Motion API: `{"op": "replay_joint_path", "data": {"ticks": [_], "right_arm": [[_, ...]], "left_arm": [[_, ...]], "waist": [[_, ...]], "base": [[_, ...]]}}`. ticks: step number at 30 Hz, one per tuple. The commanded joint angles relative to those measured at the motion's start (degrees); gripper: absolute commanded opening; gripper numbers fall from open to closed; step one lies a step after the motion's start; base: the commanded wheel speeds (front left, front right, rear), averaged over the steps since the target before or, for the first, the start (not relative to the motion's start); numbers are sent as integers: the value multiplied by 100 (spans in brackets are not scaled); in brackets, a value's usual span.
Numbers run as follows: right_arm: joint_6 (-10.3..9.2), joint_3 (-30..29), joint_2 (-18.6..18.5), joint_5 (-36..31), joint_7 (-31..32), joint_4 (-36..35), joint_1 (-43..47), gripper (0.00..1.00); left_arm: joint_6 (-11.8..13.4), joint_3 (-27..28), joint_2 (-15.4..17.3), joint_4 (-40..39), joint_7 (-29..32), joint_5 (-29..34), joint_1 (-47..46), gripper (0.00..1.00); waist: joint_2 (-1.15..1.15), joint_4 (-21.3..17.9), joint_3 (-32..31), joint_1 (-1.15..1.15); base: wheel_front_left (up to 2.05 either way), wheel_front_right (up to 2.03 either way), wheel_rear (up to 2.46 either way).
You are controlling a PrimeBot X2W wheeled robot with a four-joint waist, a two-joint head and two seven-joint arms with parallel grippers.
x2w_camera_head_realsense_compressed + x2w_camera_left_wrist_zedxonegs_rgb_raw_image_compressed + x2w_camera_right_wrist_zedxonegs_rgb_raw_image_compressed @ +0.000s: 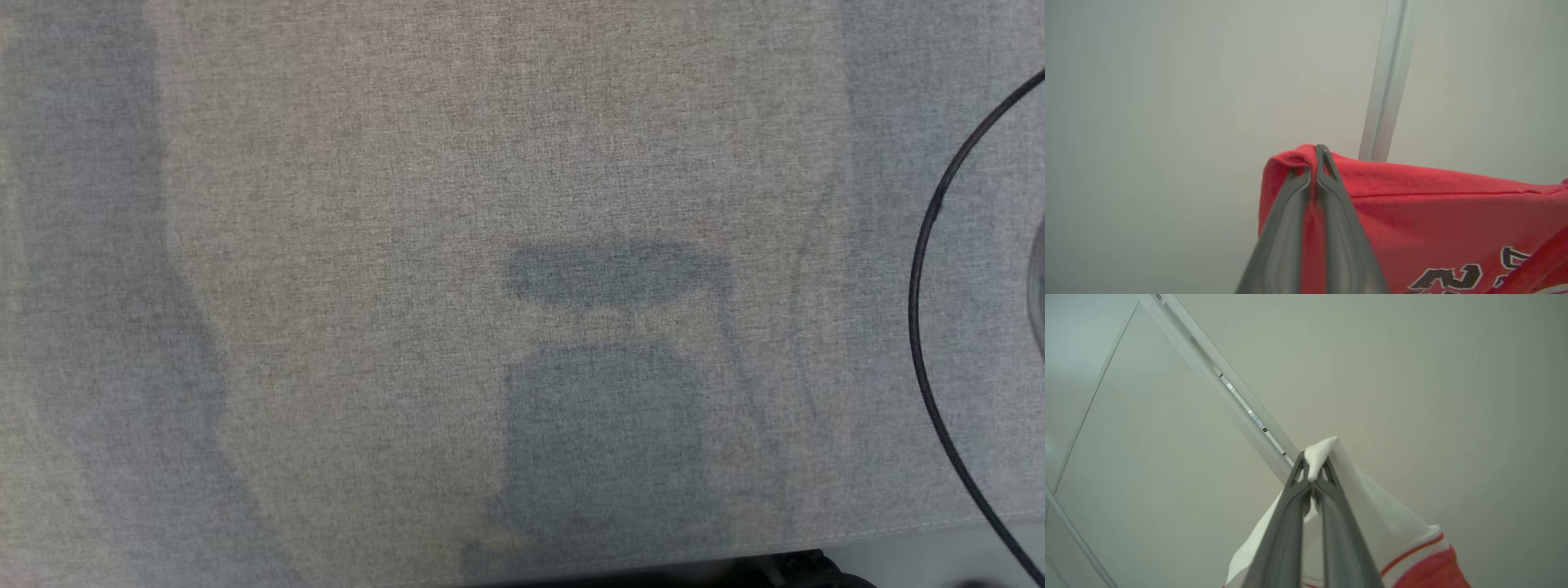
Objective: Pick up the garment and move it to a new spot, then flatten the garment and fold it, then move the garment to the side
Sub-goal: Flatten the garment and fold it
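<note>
Aloft between the arms, garment (1433, 204) hangs; left gripper (1314, 163) clamped on its red edge; right gripper (1312, 465) clamped on a white corner; two-point hold probably meant to spread it flat

The grey cloth surface (408, 163) lies wide open, with room to pass almost anywhere. A black cable (921, 269) loops over its right side (the one snag there). By the left gripper (1312, 161), the red garment (1433, 204) spreads out, blocking one side. A pale rail (1386, 81) runs behind.
</note>
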Motion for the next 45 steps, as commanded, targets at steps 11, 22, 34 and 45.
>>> {"op": "replay_joint_path", "data": {"ticks": [11, 22, 34, 45], "right_arm": [[1, 1176, -1011, 1158, 160, -1735, 4382, 0], [0, 1403, -1662, 1971, -233, -3453, 8211, 0], [-3, 1226, -2087, 2251, -242, -3730, 10431, 0], [-1, 931, -2524, 2295, 281, -4587, 9951, 0]], "left_arm": [[-69, -1405, 80, -274, -606, -1075, 3043, 0], [37, -345, -62, -2248, -611, -508, 6976, 0], [472, 197, -754, -3471, -612, 144, 10030, 0], [393, 170, -620, -5269, 363, -430, 10073, 0]], "waist": [[0, 18, -450, -2], [0, -41, -1900, -2], [0, -234, -2363, -2], [0, -207, -1904, -2]], "base": [[0, 0, 0], [0, 0, 0], [0, 0, 0], [0, 0, 0]]}}
